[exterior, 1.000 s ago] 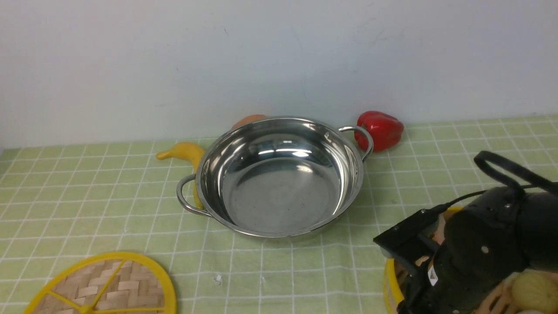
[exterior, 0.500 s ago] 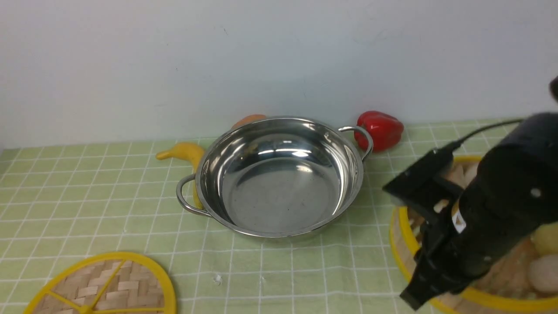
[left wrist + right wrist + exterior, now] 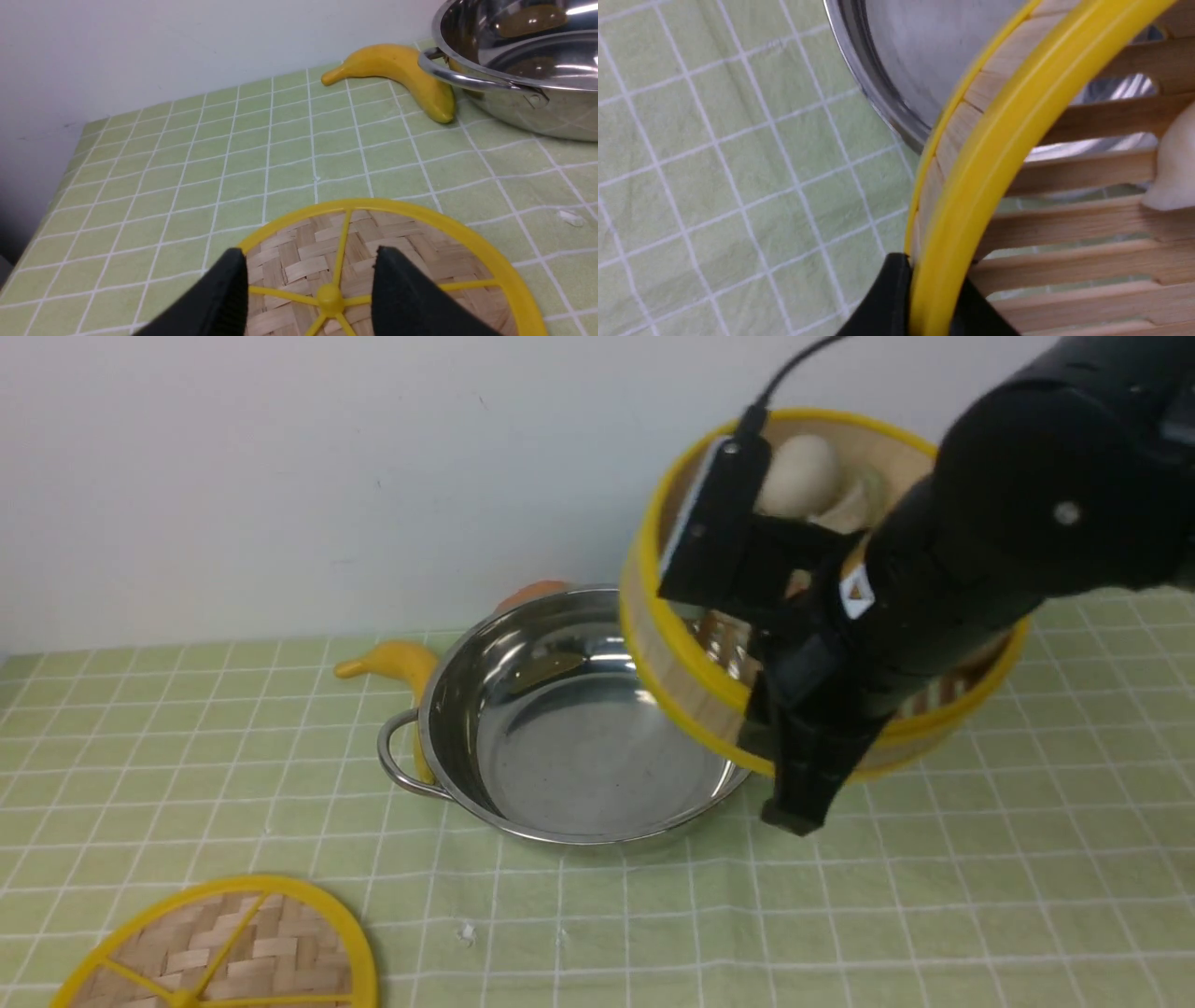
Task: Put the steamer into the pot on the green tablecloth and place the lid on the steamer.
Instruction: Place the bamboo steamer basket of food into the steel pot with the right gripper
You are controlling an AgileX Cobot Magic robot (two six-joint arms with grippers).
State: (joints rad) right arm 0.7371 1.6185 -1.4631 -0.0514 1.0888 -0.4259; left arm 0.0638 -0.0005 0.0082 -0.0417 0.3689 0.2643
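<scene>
The steamer [image 3: 689,686], a bamboo basket with yellow rim bands and pale buns [image 3: 801,474] inside, hangs tilted in the air over the right rim of the pot [image 3: 579,747]. My right gripper [image 3: 794,775] is shut on its near wall, one finger outside and one inside the yellow rim [image 3: 971,196]. The steel pot stands empty on the green tablecloth [image 3: 187,756]. The lid [image 3: 224,952] lies flat at the near left. My left gripper [image 3: 310,254] hovers open above the lid [image 3: 420,224], its fingers short of the centre knob [image 3: 329,296].
A yellow banana [image 3: 397,663] lies against the pot's left handle [image 3: 397,756]. An orange object [image 3: 537,593] peeks out behind the pot. A white wall runs along the back of the cloth. A small white scrap [image 3: 465,931] lies in front of the pot.
My right arm has lifted the steamer from the near right of the cloth, up and leftward over the pot's right rim. The red pepper is now hidden behind it. The left gripper has not moved.
</scene>
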